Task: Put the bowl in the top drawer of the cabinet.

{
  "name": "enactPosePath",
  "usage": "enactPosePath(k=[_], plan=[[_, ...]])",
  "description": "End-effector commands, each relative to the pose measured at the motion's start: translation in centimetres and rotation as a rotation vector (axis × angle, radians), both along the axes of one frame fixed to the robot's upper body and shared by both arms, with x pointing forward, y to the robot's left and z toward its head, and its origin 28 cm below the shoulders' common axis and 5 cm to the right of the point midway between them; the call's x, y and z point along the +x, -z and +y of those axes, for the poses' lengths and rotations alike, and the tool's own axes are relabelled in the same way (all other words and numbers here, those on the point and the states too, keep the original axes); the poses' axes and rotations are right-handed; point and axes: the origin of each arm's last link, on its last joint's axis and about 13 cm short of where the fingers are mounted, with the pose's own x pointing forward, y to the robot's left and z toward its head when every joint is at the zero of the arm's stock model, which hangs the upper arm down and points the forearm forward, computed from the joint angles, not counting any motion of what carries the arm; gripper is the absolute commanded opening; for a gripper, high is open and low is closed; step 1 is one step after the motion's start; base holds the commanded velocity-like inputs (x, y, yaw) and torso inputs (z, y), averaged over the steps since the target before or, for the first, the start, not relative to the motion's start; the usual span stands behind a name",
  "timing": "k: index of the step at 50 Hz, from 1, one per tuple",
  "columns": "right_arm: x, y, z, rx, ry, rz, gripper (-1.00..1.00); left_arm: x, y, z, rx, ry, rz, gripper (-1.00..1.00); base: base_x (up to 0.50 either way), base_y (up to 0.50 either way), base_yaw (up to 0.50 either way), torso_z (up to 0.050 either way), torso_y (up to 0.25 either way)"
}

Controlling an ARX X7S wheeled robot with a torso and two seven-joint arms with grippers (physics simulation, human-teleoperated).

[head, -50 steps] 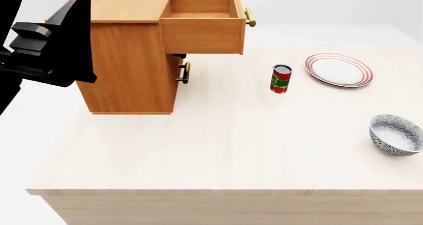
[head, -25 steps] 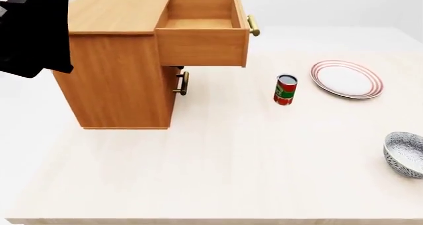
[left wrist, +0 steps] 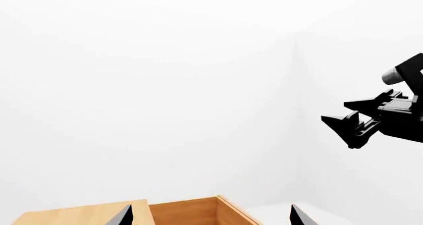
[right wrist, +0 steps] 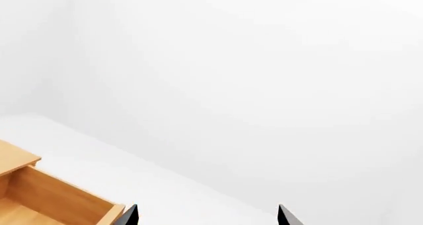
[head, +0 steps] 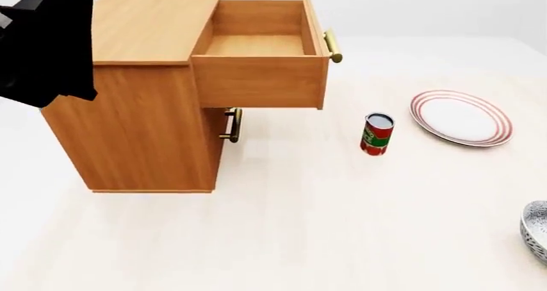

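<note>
Left wrist view shows my left gripper point(left wrist: 210, 216) with its two dark fingertips spread wide and nothing between them; just beyond them lies the orange-brown top of the cabinet point(left wrist: 73, 217) and the open top drawer point(left wrist: 191, 211), both below me. Farther out, in the same view, my right gripper point(left wrist: 349, 128) hangs in the air against the white wall, well apart from my left one, its jaws parted. Its own camera shows my right fingertips point(right wrist: 128, 216) apart and empty, with a corner of the drawer below them. From the head view, the drawer is pulled out with an empty floor, and the bowl point(head: 537, 238) sits on the table point(head: 282, 233) at the right edge, nearer than a red can point(head: 376, 134) and a red-ringed plate point(head: 462, 118).
</note>
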Motion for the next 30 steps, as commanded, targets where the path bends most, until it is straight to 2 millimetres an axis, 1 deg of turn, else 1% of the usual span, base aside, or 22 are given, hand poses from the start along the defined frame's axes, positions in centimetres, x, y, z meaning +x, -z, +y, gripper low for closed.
enactPosePath(k=[1, 10, 17, 28, 30], plan=[[0.17, -0.01, 0.07, -0.007, -0.007, 0.004, 1.00, 0.08, 0.15, -0.01, -0.002, 0.004, 0.004, 1.00, 0.25, 0.02, 0.00, 0.000, 0.000], [0.98, 0.40, 0.63, -0.013, -0.011, 0.010, 1.00, 0.05, 0.24, 0.09, -0.006, 0.003, 0.007, 1.00, 0.24, 0.04, 0.00, 0.000, 0.002], [0.53, 0.25, 0.39, -0.013, -0.012, 0.009, 1.00, -0.10, 0.19, 0.06, -0.005, 0.006, 0.006, 1.00, 0.24, 0.06, 0.00, 0.000, 0.000], [0.07, 0.21, 0.05, -0.007, -0.007, 0.016, 1.00, 0.21, 0.27, -0.02, -0.005, 0.009, 0.004, 1.00, 0.24, 0.05, 0.00, 0.000, 0.000], [0.11, 0.27, 0.02, -0.003, -0.002, 0.017, 1.00, 0.16, 0.26, -0.02, -0.005, 0.010, 0.003, 1.00, 0.02, 0.00, 0.00, 0.000, 0.005]])
